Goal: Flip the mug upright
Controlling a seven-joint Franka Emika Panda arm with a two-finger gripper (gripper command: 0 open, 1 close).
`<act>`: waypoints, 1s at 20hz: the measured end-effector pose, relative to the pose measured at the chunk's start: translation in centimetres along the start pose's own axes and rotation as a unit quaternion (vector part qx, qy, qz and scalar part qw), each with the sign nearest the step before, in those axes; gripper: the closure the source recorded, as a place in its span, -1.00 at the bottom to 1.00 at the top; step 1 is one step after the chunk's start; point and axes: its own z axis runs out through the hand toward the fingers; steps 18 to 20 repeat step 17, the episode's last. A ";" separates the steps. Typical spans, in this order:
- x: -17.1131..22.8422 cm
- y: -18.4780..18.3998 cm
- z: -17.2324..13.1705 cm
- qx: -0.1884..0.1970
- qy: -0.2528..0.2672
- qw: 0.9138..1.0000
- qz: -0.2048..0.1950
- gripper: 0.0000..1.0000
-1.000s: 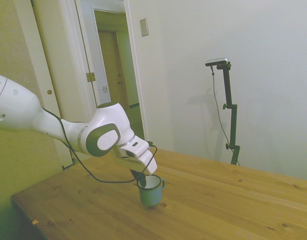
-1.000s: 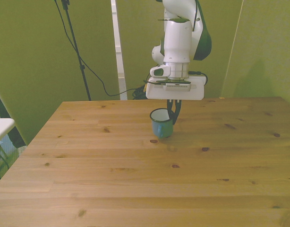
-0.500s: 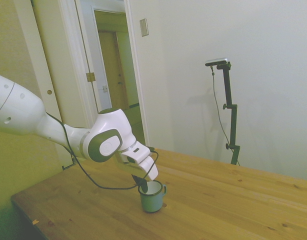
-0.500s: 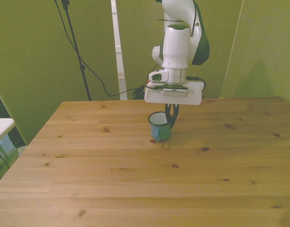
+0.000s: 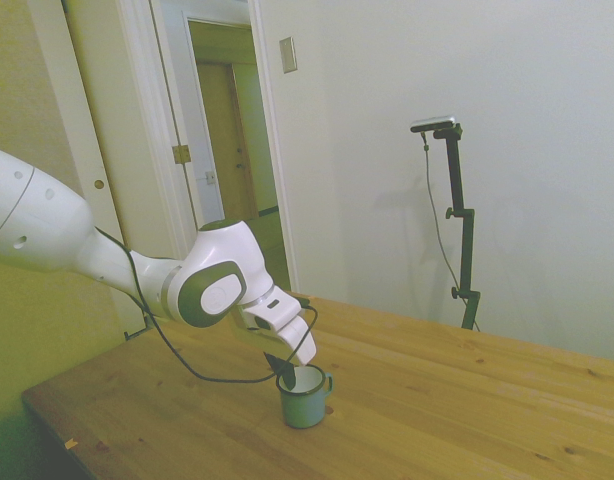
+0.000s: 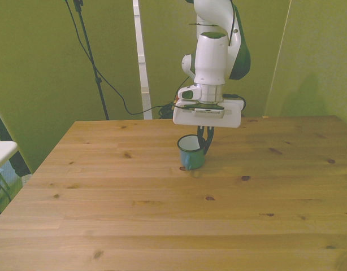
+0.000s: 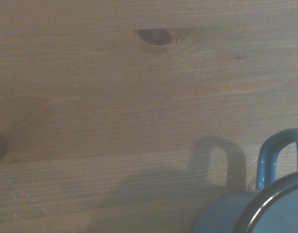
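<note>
The surface (image 6: 162, 226), a knotted pine top, is seen to carry only 1 task item. The white arm (image 5: 47, 225) is extended over the far half of the surface, with its wrist angled down toward that item.

The mug (image 6: 191, 153) is found standing on its base, mouth up, on the far half of the surface near the middle of its width. Its white interior and dark rim are shown plainly in the side view (image 5: 305, 395), and its long axis is judged vertical or very nearly so. The loop handle (image 7: 277, 155) is seen in the wrist view to project sideways from the wall, with its shadow cast on the wood beside it.

The claw (image 6: 204, 140) is placed directly above the mug's rim, on the front view's right and far side of the mouth. The dark fingers are seen to reach down to the rim; they appear drawn close together across the wall there, but the gap is too small for it to be told whether the rim is pinched or already let go.

The mug therefore lies immediately below the claw and touching or nearly touching it. The flip is judged essentially done; a straight upward withdrawal is judged to be what remains, and a sideways drag against the rim could tip the mug.

No brand, label or legible writing is found on any item.
</note>
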 end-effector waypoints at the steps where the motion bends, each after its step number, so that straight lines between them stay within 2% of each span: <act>1: 0.0 0.0 0.0 0.000 0.000 1.000 0.000 -1.00; 5: 0.1 -0.1 -1.0 0.006 0.003 1.000 0.001 -1.00; 8: -0.1 -0.1 -3.0 0.006 0.001 1.000 0.000 -1.00; 13: -2.2 0.4 -10.3 0.003 -0.002 1.000 -0.012 -1.00; 16: -3.8 1.7 -13.4 0.010 0.004 1.000 -0.016 -1.00; 20: -4.2 2.3 -13.9 0.013 0.007 1.000 -0.016 -1.00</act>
